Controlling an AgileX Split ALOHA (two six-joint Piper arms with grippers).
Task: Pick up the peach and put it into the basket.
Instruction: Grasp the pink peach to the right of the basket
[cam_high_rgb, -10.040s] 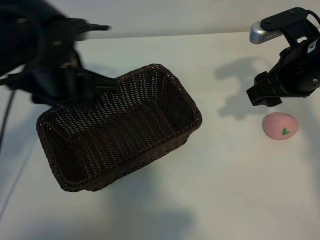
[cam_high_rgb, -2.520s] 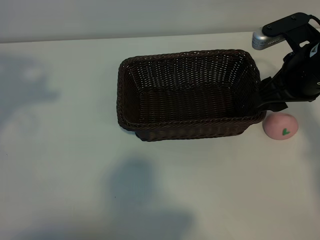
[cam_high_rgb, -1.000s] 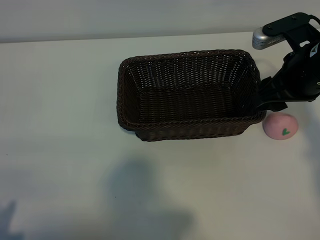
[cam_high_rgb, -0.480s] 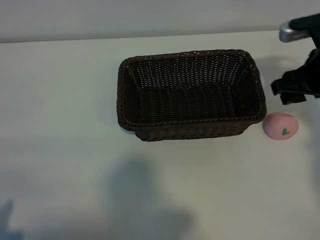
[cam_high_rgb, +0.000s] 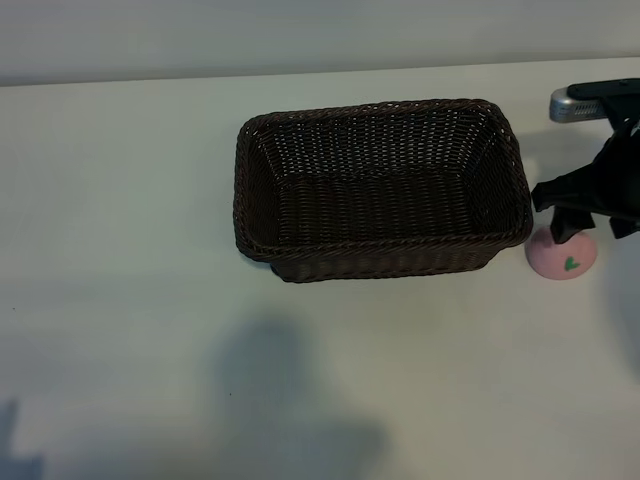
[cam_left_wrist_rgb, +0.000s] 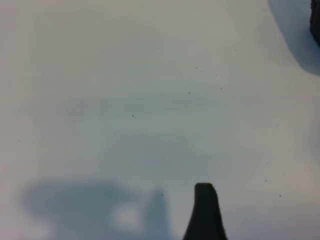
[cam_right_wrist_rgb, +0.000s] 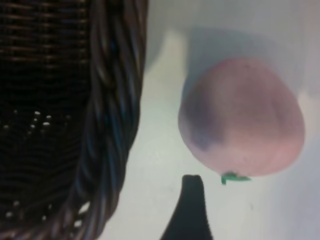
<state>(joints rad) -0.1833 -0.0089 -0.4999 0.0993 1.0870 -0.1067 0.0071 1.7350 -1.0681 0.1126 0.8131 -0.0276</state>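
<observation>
The pale-pink peach with its green leaf mark lies on the white table, just off the right end of the dark woven basket. My right gripper hangs directly over the peach and hides its top; it is open and holds nothing. In the right wrist view the peach sits beside the basket's braided rim, and one dark fingertip stands close to its leaf. The left arm is outside the exterior view. In the left wrist view a single dark fingertip hovers above bare table.
The basket holds nothing. A dark corner, likely the basket, shows at one edge of the left wrist view. White tabletop stretches to the left of the basket and in front of it.
My right gripper has left the basket's right end, swung to the right and come down over the peach. Basket and peach have not moved.
</observation>
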